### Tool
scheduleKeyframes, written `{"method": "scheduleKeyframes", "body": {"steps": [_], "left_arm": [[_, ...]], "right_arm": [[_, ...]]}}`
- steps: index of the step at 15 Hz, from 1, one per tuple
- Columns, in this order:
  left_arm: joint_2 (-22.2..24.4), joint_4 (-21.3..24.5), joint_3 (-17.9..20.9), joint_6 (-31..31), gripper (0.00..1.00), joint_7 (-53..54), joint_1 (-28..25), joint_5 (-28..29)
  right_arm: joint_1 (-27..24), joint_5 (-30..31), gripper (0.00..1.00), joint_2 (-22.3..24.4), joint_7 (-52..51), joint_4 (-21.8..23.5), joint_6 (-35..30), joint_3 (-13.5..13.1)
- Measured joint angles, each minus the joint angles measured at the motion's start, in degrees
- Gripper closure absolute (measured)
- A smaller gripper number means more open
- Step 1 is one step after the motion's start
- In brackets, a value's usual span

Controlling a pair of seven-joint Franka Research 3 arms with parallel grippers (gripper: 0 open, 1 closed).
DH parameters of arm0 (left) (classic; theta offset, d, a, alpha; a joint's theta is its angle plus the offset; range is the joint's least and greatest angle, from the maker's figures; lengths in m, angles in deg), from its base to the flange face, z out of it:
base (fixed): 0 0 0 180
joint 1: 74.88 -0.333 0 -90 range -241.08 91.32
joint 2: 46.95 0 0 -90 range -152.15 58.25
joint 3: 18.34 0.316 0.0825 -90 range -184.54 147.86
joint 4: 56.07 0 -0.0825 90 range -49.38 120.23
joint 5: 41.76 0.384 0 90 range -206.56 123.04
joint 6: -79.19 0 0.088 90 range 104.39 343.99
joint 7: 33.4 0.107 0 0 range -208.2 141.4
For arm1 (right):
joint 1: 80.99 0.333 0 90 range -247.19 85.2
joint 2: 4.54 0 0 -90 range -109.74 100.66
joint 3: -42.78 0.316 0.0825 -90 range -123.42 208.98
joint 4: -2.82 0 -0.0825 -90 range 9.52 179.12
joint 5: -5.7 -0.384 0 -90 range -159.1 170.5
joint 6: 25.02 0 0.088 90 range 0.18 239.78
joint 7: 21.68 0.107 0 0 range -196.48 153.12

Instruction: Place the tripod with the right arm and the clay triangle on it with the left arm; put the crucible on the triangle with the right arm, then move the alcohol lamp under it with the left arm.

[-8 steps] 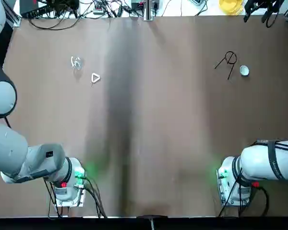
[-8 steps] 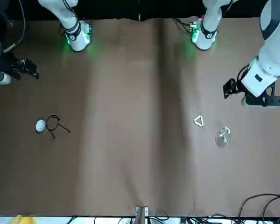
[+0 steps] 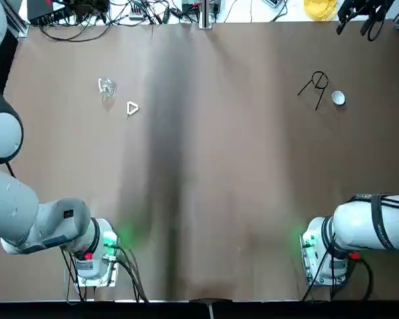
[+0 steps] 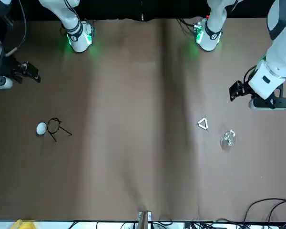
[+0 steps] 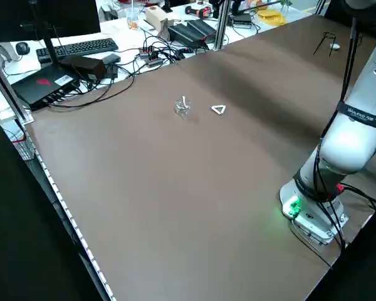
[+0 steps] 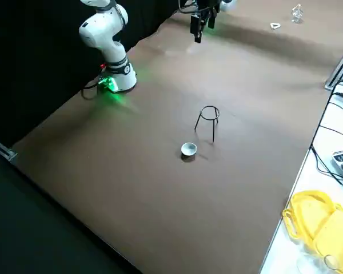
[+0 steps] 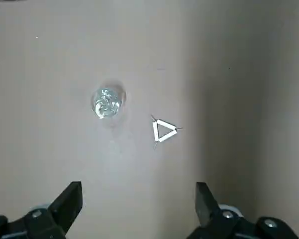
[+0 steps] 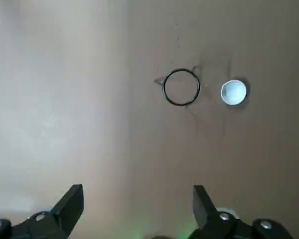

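Black wire forms the tripod (image 3: 320,81), seen in the top view on the right part of the bench (image 3: 219,166), with the white crucible (image 3: 338,98) just beside it. On the left part, the clay triangle (image 3: 132,107) is located near the glass alcohol lamp (image 3: 107,87). In the front view, the left hand (image 4: 232,91) is held above the bench. In the left wrist view, its fingers (image 7: 70,203) are spread wide, with nothing gripped. In the right wrist view, the right hand (image 8: 138,196) is likewise set wide.

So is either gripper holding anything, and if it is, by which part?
Nothing is held: the left gripper and the right gripper are both open with nothing between their fingers.
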Motion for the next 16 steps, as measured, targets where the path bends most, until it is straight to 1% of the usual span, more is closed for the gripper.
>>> {"method": "scheduleKeyframes", "body": {"steps": [2, 3, 5, 6, 7, 8, 9, 10, 11, 13, 14, 16], "left_arm": [[-0.03, -0.04, -0.11, 0.0, 0.0, 1.01, -2.3, -0.01], [-0.12, -0.04, -0.11, 0.01, 0.0, 2.7, -3.59, -0.29], [-0.58, -0.02, -0.05, 0.07, 0.0, 8.0, -5.34, -1.41], [-0.97, 0.04, -0.04, 0.13, 0.0, 10.08, -5.98, -1.59], [-1.52, 0.21, -0.04, 0.53, 0.0, 11.71, -6.55, -1.63], [-2.17, 0.75, -0.05, 1.62, 0.0, 12.98, -7.02, -1.64], [-2.8, 1.8, -0.05, 3.49, 0.0, 14.13, -7.45, -1.64], [-3.37, 3.42, -0.04, 5.9, 0.0, 15.26, -7.85, -1.64], [-3.88, 5.39, -0.04, 8.33, 0.0, 16.01, -8.11, -1.64], [-4.58, 9.7, -0.11, 12.57, 0.0, 16.53, -8.21, -1.64], [-4.83, 13.82, -0.28, 15.83, 0.0, 16.55, -8.12, -1.64], [-4.85, 17.94, -0.36, 19.6, 0.0, 16.54, -7.92, -1.64]], "right_arm": [[-1.46, 0.02, 0.04, -1.8, 0.02, 0.23, 2.19, -0.03], [-2.22, 0.03, 0.09, -3.41, 0.02, 0.39, 3.89, -0.04], [-3.35, 0.07, 0.12, -7.44, 0.0, 0.73, 8.08, -0.06], [-3.78, 0.08, 0.21, -9.62, 0.0, 0.75, 9.77, -0.07], [-4.18, 0.09, 0.26, -11.67, 0.0, 0.75, 11.27, -0.08], [-4.54, 0.09, 0.26, -13.59, -0.03, 0.77, 12.69, -0.09], [-4.82, 0.09, 0.3, -15.29, -0.04, 0.75, 14.22, -0.08], [-5.08, 0.1, 0.37, -16.82, -0.05, 0.74, 15.82, -0.09], [-5.36, 0.1, 0.37, -18.21, -0.06, 0.73, 17.08, -0.09], [-6.12, 0.1, 0.44, -20.67, -0.11, 0.72, 19.18, -0.1], [-6.83, 0.1, 0.49, -22.79, -0.22, 0.71, 20.56, -0.1], [-7.25, 0.1, 0.52, -24.69, -0.24, 0.71, 21.15, -0.1]]}}
